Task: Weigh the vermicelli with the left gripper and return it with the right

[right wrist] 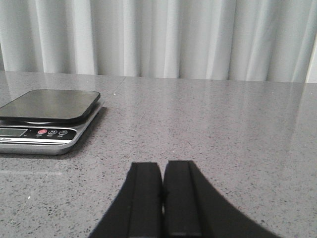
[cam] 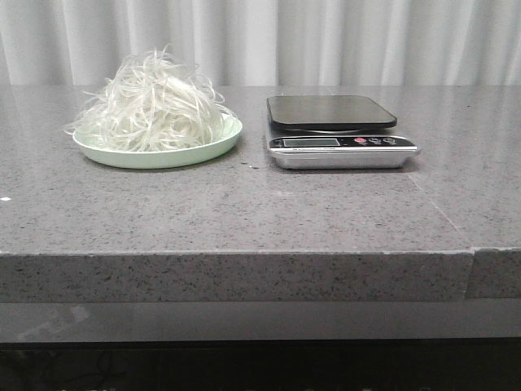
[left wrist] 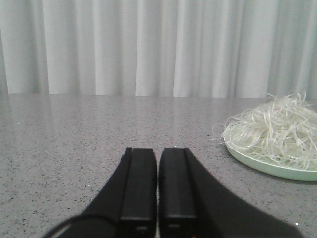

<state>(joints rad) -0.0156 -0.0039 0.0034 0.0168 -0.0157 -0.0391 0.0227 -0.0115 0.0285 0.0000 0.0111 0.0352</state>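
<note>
Vermicelli (cam: 155,102) heaped on plate (cam: 213,147) beside scale (cam: 338,132); left gripper (left wrist: 157,198), fingers together, should spread wide before scooping gently.

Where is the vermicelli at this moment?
In the front view the vermicelli is heaped on the pale green plate, on the left part of the table, just left of the kitchen scale.

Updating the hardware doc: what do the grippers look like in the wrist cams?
Both match: the left gripper and right gripper each have two matte black fingers, flat rectangular bars on top that flare into angular, wider bases toward the camera. No markings or labels visible. A thin dark cable loop shows beside the left one only. The arms themselves are out of view.
</note>
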